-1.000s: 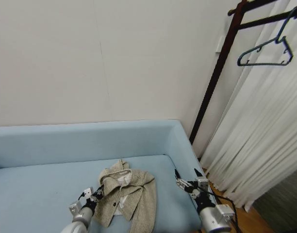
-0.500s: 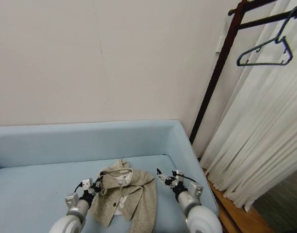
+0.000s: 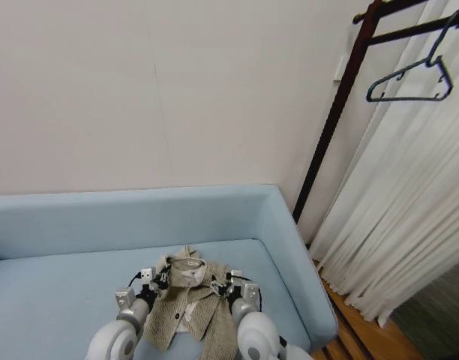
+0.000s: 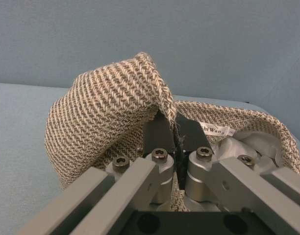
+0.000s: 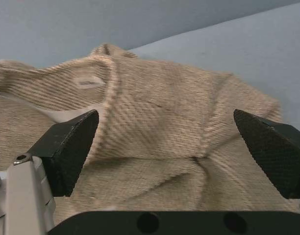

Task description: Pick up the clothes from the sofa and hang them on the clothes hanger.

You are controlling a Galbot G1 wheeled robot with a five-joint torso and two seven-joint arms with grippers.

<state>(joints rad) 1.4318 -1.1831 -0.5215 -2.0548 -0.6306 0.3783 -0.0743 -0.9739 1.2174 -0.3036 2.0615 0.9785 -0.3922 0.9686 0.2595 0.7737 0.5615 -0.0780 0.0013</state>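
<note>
Both grippers are at the cardigan (image 3: 193, 307), which lies on the sofa (image 3: 79, 217) seat toward its right end. Left gripper (image 4: 177, 142) is clamped tight on a raised fold of knit by the collar. Right gripper (image 5: 174, 142) sits low over the opposite shoulder, jaws wide apart. Hanger (image 3: 409, 79) hangs on the rack (image 3: 331, 120) just past the sofa's right end.

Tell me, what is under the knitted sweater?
The blue sofa seat shows beside the sweater; the part right beneath is covered. The left gripper pinches its knit edge; the right gripper hovers open above it.
</note>
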